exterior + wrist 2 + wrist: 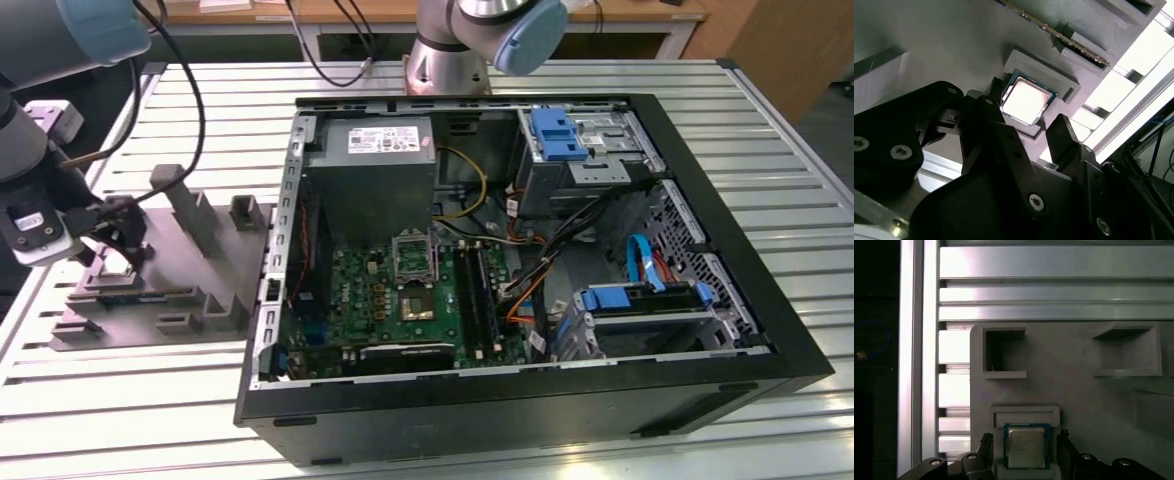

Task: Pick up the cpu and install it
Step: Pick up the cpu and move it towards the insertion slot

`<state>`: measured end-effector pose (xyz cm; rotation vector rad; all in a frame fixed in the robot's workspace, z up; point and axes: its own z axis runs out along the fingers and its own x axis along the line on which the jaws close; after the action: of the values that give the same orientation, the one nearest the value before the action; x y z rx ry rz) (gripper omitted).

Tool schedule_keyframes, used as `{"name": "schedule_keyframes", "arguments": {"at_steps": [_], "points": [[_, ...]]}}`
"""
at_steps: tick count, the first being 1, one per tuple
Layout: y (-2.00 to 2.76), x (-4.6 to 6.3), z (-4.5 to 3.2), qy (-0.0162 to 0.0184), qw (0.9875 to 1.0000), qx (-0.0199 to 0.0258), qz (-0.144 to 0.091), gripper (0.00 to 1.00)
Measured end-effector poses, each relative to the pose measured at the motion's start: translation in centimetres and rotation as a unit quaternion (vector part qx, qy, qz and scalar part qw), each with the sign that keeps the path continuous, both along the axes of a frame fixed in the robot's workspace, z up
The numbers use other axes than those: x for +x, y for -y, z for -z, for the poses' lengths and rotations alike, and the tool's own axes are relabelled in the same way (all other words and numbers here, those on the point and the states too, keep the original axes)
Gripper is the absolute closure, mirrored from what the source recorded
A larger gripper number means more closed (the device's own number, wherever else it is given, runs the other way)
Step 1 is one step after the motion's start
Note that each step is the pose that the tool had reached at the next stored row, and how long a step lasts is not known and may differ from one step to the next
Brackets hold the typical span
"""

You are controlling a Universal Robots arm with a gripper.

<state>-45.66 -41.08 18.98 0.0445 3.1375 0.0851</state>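
Two jaws open, straddling cpu (1025,452) (unheld) | exterior view adds computer case (534,410)

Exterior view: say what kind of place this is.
Probably a robotics lab bench for computer assembly: an opened computer case lies on a slatted aluminium table, beside a grey fixture plate holding the cpu.

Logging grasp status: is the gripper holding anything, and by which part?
Nothing held: the open gripper straddles the cpu, which lies in its holder, fingers clear of its sides.
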Motion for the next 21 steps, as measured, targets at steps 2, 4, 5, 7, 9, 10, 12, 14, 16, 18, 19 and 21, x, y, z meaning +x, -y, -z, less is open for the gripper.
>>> {"name": "schedule_keyframes", "arguments": {"at_steps": [2, 4, 5, 7, 9, 10, 12, 14, 16, 18, 19, 21], "points": [[0.0, 0.0, 0.18, 0.0001, 1.0, 0.0, 0.0, 0.38], [0.0, 0.0, 0.29, 0.0, 1.0, -0.0001, 0.0, 0.38], [0.0, 0.0, 0.33, -0.0001, 1.0, -0.0003, 0.0, 0.38], [0.0, 0.01, 0.39, 0.0, 1.0, -0.0005, 0.0, 0.38], [0.0, 0.01, 0.51, 0.0001, 1.0, -0.0005, 0.0, 0.38], [0.0, 0.01, 0.54, 0.0, 1.0, -0.0005, 0.0, 0.38], [0.02, 0.01, 0.56, 0.0, 1.0, -0.0005, 0.0, 0.38], [0.09, 0.01, 0.57, 0.0, 1.0, -0.0006, 0.0, 0.38], [0.11, 0.01, 0.56, 0.0001, 1.0, -0.0005, 0.0, 0.38], [0.12, 0.01, 0.54, 0.0001, 1.0, -0.0005, 0.0, 0.38], [0.13, 0.01, 0.53, 0.0001, 1.0, -0.0006, 0.0, 0.38], [0.15, 0.01, 0.53, 0.0001, 1.0, -0.0017, 0.0, 0.38]]}}
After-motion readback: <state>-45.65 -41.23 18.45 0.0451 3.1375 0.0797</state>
